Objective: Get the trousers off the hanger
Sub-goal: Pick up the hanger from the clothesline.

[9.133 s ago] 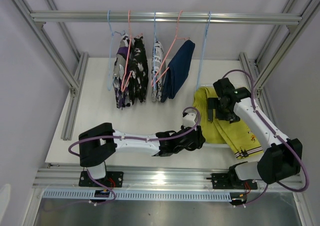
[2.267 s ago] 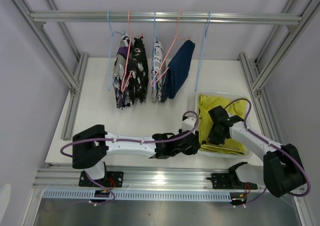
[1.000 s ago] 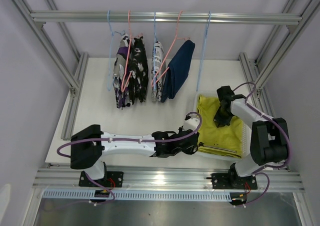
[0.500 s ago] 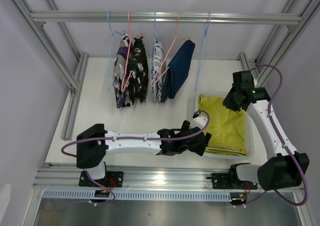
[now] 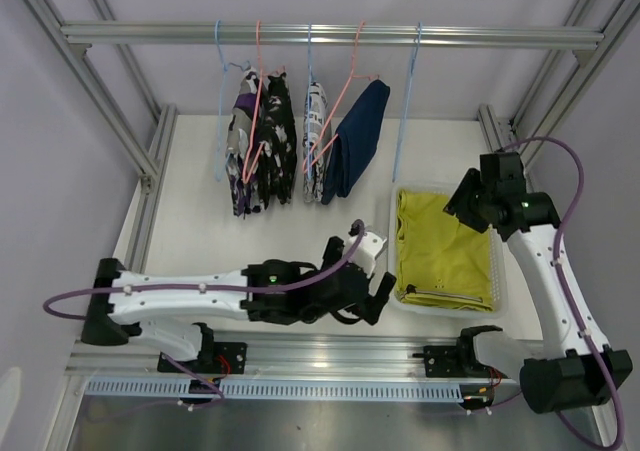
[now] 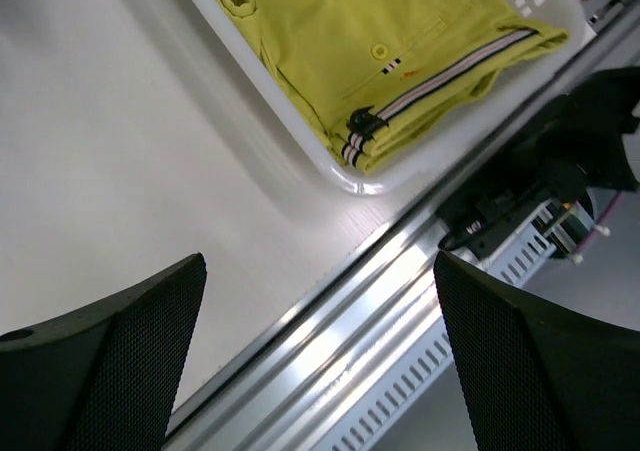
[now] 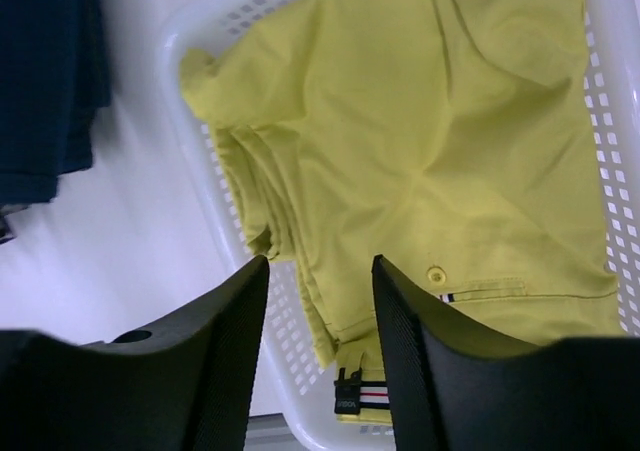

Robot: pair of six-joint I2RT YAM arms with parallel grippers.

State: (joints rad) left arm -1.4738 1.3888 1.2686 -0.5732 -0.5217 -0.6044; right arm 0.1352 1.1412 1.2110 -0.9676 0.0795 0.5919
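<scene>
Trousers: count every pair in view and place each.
5. Hanging, left to right: first black-white-purple patterned pair, second patterned pair, third patterned pair, navy blue pair. The yellow-green pair lies in the white plastic basket. Folds may hide others.

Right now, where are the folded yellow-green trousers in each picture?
Top external: folded yellow-green trousers lower right, inside the white plastic basket.
Left wrist: trousers top, right of centre.
Right wrist: trousers fill the middle.
Shared landmark: that basket around them.

no readable text, no labels
</scene>
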